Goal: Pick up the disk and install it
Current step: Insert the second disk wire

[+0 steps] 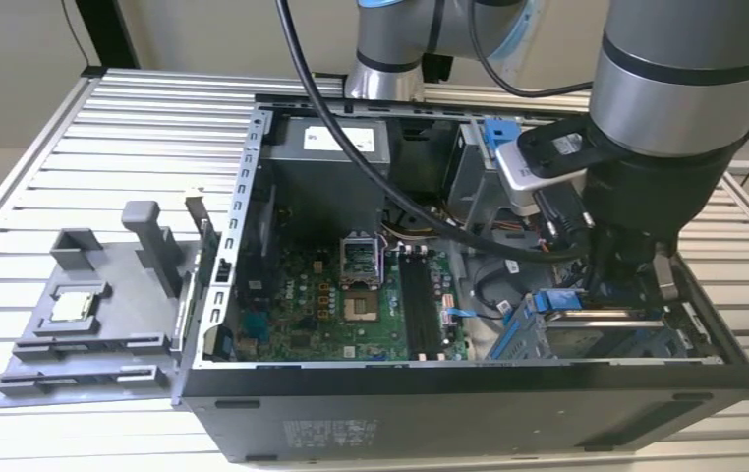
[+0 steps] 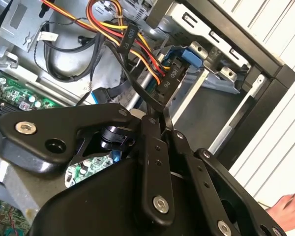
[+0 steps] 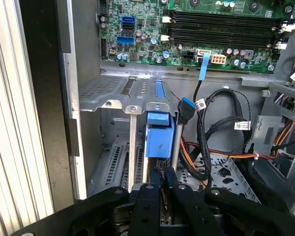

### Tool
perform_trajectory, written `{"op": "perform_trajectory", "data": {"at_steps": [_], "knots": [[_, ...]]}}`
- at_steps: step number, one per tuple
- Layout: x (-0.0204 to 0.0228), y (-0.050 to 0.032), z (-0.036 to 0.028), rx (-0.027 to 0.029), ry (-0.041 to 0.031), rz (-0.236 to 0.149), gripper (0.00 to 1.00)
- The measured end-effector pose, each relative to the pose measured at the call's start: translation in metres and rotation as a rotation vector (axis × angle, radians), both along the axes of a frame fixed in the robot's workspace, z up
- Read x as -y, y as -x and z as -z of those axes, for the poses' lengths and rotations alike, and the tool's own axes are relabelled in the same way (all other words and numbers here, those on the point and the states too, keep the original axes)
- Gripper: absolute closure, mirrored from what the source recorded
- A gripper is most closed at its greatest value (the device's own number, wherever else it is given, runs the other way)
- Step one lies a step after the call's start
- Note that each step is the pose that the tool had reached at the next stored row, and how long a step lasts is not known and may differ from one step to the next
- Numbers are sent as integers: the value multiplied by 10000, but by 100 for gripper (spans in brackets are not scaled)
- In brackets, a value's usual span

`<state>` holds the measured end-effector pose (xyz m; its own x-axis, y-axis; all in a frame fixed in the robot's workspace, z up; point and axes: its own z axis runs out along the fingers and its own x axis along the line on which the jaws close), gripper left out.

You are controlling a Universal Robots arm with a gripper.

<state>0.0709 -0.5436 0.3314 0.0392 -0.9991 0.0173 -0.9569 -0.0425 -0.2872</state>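
An open computer case [image 1: 480, 398] lies on its side on a slatted metal table [image 1: 33, 147], so its inside faces up and can be reached from above. The robot arm [image 1: 689, 98] comes down into the corner of the case at the exterior view's right, well away from the green circuit board [image 1: 335, 305] on the case floor. Outside the case, against its wall at the exterior view's left, sits a grey tray [image 1: 126, 334], apparently a holder for parts.

In the corner of the case where the arm works stands a grey metal cage [image 3: 113, 93]. The disk [image 3: 160, 135] is in one of its slots, standing on edge, with its blue frame showing. It looks slid in already; I cannot tell whether it is fully seated.

The gripper [image 3: 162, 178] hangs just behind the disk's outer end, in line with the slot. Its jaws are pressed nearly together, too narrow to hold the disk, and look better placed for pushing.

A small silver chip [image 1: 73, 307] rests on the tray.
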Motion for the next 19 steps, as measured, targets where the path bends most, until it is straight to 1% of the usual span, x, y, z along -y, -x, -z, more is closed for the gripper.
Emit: {"op": "perform_trajectory", "data": {"at_steps": [3, 7, 12, 19], "knots": [[-3, 0, 0, 0, -4, 93, 100], [-8, 0, 0, 0, -12, 316, 100], [-26, 0, 0, 0, -14, 506, 100], [-40, -1, 0, 0, -16, 660, 100]]}}
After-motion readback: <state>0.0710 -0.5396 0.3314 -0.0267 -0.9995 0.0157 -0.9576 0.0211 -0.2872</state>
